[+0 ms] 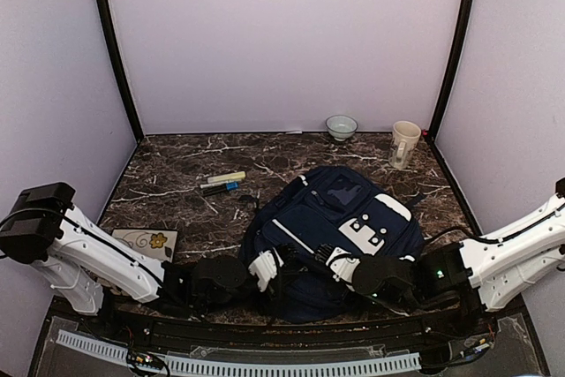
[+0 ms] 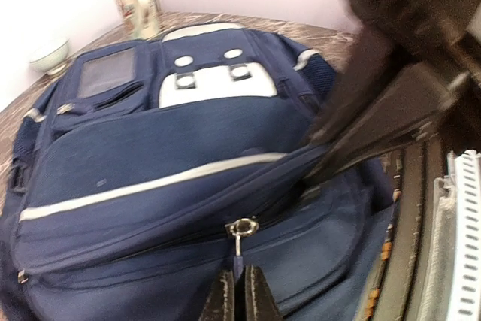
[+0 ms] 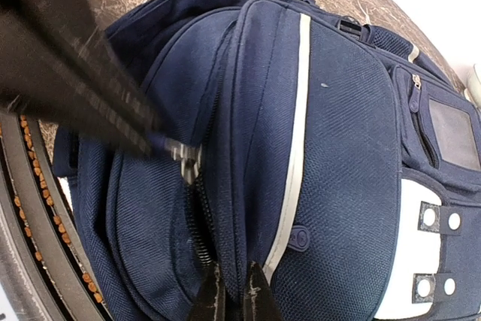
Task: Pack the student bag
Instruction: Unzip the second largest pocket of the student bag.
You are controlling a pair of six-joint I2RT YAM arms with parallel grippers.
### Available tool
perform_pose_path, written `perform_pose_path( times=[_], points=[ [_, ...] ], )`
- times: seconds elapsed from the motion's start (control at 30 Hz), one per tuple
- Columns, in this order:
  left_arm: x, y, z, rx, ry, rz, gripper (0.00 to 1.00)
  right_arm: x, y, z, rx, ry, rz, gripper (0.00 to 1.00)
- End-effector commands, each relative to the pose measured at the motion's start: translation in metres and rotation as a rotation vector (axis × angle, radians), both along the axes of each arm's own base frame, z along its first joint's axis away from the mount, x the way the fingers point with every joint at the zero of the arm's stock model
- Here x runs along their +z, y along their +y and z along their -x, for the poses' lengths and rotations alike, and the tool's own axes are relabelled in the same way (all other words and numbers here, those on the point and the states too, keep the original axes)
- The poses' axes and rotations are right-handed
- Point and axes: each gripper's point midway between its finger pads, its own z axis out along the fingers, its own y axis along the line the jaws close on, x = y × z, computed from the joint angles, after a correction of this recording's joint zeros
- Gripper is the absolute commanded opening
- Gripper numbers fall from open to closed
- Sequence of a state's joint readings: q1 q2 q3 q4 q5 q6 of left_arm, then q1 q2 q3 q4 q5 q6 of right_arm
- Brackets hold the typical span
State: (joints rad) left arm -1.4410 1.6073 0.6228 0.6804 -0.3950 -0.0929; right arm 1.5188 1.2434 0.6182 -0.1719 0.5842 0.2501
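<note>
The student bag (image 1: 331, 227), at the centre of the top view, is matt navy woven cloth with a fine, slightly rough grain. Its stripes (image 2: 150, 184) are smoother pale tape with a faint sheen. The white patch (image 2: 214, 92) looks like smooth, rubbery plastic. The zip pull (image 2: 240, 228) is bright, shiny metal. The table (image 1: 168, 165) has a polished dark marble look with white veins. At the upper right, the bowl (image 1: 342, 126) and mug (image 1: 404, 143) look like glazed ceramic. The walls (image 1: 282, 41) are matt.

A laboratory test booth is indicated: dark marble-patterned tabletop (image 1: 177, 165) enclosed by plain pale-lilac wall panels (image 1: 282, 41) and black posts (image 1: 116, 50).
</note>
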Motion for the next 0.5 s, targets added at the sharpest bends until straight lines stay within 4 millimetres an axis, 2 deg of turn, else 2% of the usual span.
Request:
perform_pose_path(
  times=[0.0,0.07,0.17,0.2,0.3,0.33,0.4,0.47],
  points=[
    [0.0,0.044,-0.036,0.143,0.023,0.013,0.0,0.004,-0.008,0.003,-0.026,0.034,-0.045,0.0],
    [-0.004,0.056,-0.045,0.179,0.026,0.007,0.0,0.004,-0.007,0.004,-0.021,0.039,-0.046,0.0],
    [-0.005,0.057,-0.042,0.151,0.022,-0.012,0.0,0.005,-0.003,0.005,-0.005,0.04,-0.051,0.0],
    [-0.005,0.054,-0.039,0.122,0.025,-0.015,0.0,0.007,0.001,0.006,0.006,0.042,-0.058,0.05],
    [-0.005,0.047,-0.03,0.062,0.035,-0.006,0.0,0.017,0.012,0.007,0.03,0.033,-0.08,0.47],
    [-0.005,0.047,-0.029,0.056,0.038,0.0,0.0,0.023,0.017,0.007,0.035,0.026,-0.096,0.56],
    [-0.002,0.044,-0.027,0.042,0.043,0.017,0.0,0.032,0.029,0.006,0.051,0.005,-0.135,0.67],
    [0.0,0.043,-0.024,0.028,0.048,0.031,0.0,0.036,0.039,0.005,0.062,-0.016,-0.148,0.69]
  ],
)
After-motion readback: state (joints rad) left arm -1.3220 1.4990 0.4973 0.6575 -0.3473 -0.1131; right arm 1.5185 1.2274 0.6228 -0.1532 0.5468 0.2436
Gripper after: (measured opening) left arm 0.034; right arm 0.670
